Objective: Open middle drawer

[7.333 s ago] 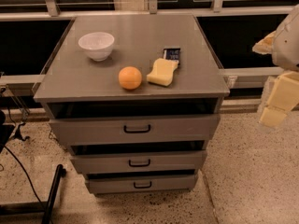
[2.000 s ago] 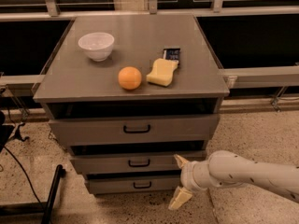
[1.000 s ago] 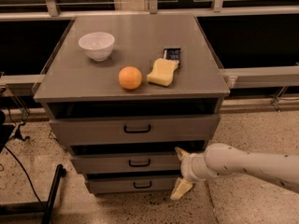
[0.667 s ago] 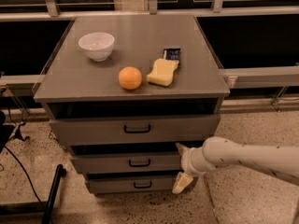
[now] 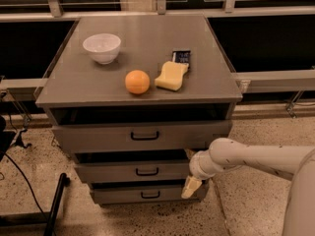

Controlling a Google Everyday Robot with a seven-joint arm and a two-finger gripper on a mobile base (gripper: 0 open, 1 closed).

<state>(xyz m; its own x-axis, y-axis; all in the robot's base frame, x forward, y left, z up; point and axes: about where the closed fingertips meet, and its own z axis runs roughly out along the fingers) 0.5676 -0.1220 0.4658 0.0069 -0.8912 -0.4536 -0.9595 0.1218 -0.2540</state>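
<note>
The gripper (image 5: 190,170) sits low at the cabinet's right side, up against the right end of the middle drawer (image 5: 123,171), arm reaching in from the right. Its jaws look spread wide, one finger (image 5: 191,186) hanging down over the bottom drawer (image 5: 123,195) and the other barely showing above. The middle drawer lies between the taller top drawer (image 5: 98,137) and the bottom one. On the worktop (image 5: 147,38): white bowl (image 5: 102,47), orange (image 5: 137,81), yellow sponge (image 5: 172,75).

Gripper (image 5: 191,171) at rt end of middle drawer (image 5: 110,172); orange (image 5: 137,81) left of sponge (image 5: 171,76).
</note>
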